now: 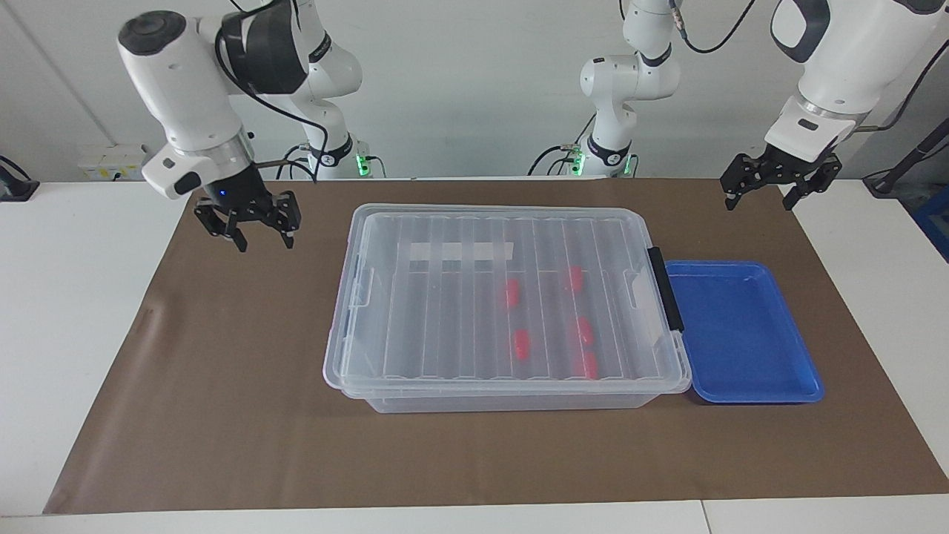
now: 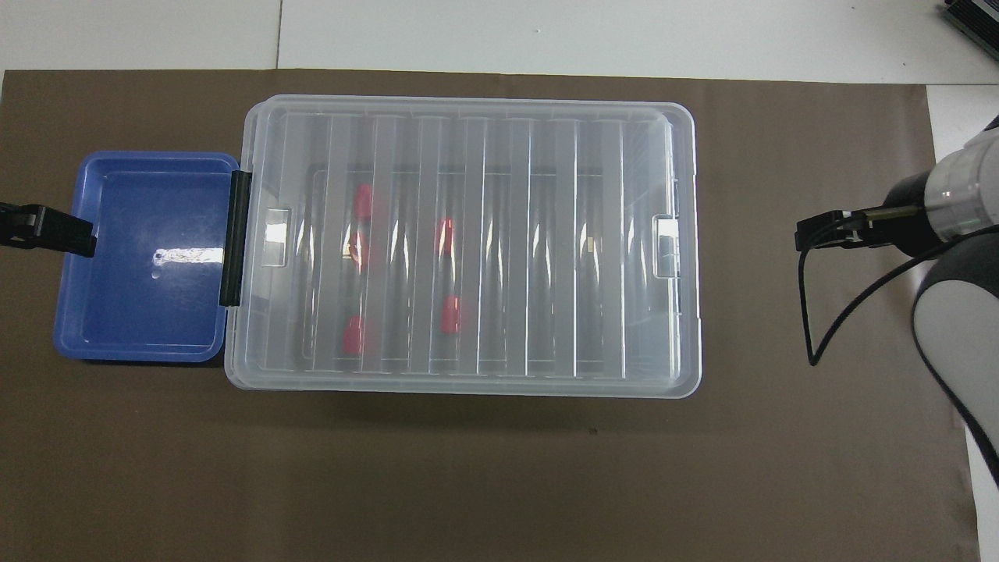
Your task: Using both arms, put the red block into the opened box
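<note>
The clear box [image 1: 348, 371] [image 2: 687, 375] stands mid-table with its ribbed lid [image 1: 460, 311] lying on top. Several red blocks [image 1: 522, 343] [image 2: 449, 314] lie inside and show through the lid. My right gripper [image 1: 265, 239] [image 2: 804, 234] hangs open and empty in the air over the brown mat, well clear of the box's end toward the right arm. At the left arm's end of the table my left gripper [image 1: 758, 199] [image 2: 78, 238] hangs open and empty, high over the outer edge of the blue tray.
A shallow blue tray [image 1: 741, 393] [image 2: 70, 328] with nothing in it sits against the box's black end handle [image 1: 665, 289] [image 2: 232, 238]. A brown mat [image 1: 222, 415] covers the table under everything. A loose black cable [image 2: 812, 328] hangs from the right wrist.
</note>
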`<action>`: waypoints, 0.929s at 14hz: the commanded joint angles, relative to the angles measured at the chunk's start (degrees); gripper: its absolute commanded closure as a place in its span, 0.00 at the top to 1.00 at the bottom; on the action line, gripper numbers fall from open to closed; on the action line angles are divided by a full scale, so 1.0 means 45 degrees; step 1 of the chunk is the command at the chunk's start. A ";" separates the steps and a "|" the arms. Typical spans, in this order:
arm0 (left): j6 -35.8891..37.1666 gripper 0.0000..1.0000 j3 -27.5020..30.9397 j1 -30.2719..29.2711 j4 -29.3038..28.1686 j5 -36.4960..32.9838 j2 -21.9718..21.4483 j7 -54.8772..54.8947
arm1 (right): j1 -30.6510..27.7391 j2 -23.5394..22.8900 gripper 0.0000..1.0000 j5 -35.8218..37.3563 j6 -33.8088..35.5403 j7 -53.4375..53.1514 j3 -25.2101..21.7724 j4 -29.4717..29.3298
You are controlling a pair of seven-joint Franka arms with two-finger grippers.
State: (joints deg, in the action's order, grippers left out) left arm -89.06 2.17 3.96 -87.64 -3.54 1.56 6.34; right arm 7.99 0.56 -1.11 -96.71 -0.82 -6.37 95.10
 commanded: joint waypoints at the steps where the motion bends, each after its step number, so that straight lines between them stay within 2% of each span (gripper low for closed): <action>1: -0.0306 1.00 0.0007 -0.0020 -0.0584 -0.0013 -0.0444 -0.0061 | -0.0310 -0.0124 1.00 0.0130 0.2166 -0.0734 0.0011 -0.1228; 3: -0.0442 1.00 0.0007 -0.0020 -0.0448 0.0316 -0.0406 -0.0021 | -0.0583 -0.0105 1.00 0.0072 0.2875 -0.1146 -0.0067 -0.1368; 5: -0.0638 1.00 0.0066 -0.0039 -0.0428 0.0806 -0.0405 -0.0060 | -0.0722 -0.0027 1.00 0.0051 0.2547 -0.1127 -0.0049 -0.1290; 13: -0.0639 1.00 0.0066 0.0058 -0.0486 0.0807 -0.0425 -0.0100 | -0.0585 -0.0026 1.00 0.0794 0.2467 -0.0111 0.0088 -0.1310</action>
State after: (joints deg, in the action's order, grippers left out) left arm -90.57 2.15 4.02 -87.64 -0.62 1.44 6.34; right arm 5.67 0.92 1.39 -85.58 -2.71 -6.32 90.07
